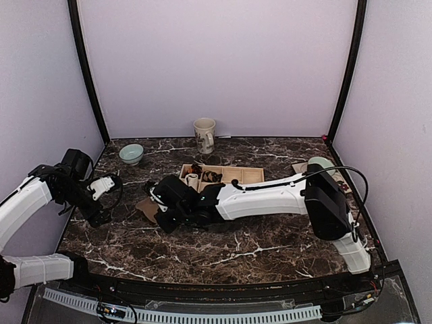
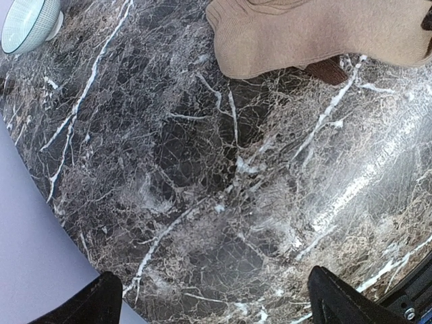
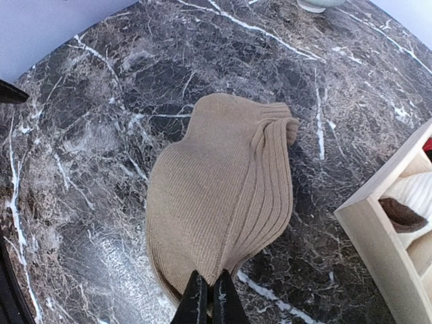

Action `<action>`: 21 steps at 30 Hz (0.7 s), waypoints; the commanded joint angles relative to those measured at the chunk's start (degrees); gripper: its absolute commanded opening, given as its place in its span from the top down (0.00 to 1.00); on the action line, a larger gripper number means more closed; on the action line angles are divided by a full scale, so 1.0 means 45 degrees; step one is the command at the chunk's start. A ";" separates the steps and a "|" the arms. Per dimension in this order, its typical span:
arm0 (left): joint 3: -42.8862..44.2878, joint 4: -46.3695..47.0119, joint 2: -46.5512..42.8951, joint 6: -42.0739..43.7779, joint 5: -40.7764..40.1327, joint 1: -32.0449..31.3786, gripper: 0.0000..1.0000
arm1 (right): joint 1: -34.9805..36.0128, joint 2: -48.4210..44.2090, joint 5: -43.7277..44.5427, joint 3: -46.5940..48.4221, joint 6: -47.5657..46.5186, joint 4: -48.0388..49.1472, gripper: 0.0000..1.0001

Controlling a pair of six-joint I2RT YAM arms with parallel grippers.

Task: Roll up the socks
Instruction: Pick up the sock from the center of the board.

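Observation:
The tan sock [image 3: 216, 196] lies flat and ribbed on the dark marble table, folded over along one side. My right gripper [image 3: 208, 293] is shut on its near edge, the two black fingertips pinching the fabric. In the top view that gripper [image 1: 166, 217] sits left of centre, with the tan sock [image 1: 145, 208] showing beside it. In the left wrist view a bit of dark brown fabric [image 2: 331, 71] peeks from under the tan sock [image 2: 317, 34]; its pattern is hidden. My left gripper [image 2: 216, 304] hangs open over bare marble, apart from the sock.
A wooden compartment tray [image 1: 236, 174] stands behind the right arm, with small rolled bundles in its left compartments. At the back are a mug [image 1: 204, 135] and a pale green bowl [image 1: 131, 154]. Another pale dish [image 1: 320, 162] sits far right. The table's left edge lies close to my left gripper.

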 commanded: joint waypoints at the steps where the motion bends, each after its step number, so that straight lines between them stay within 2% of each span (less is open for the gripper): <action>1: -0.0183 0.0107 -0.0162 -0.0074 0.0227 0.0073 0.01 | -0.0077 -0.0935 0.0000 -0.0371 0.0008 0.0257 1.00; 6: -0.0252 0.0290 -0.0005 -0.0122 0.0201 0.0069 0.01 | -0.0082 -0.1298 -0.0394 0.0540 -0.0223 -0.0241 1.00; 16: 0.0017 0.0412 0.0345 -0.0543 0.0310 0.0071 0.01 | -0.0367 -0.1452 -0.1334 0.3779 -0.1083 -0.1939 1.00; 21: 0.0104 0.0422 0.0222 -0.0506 0.0484 0.0072 0.01 | -0.0625 -0.2069 -0.2742 0.3858 -0.0520 -0.1777 1.00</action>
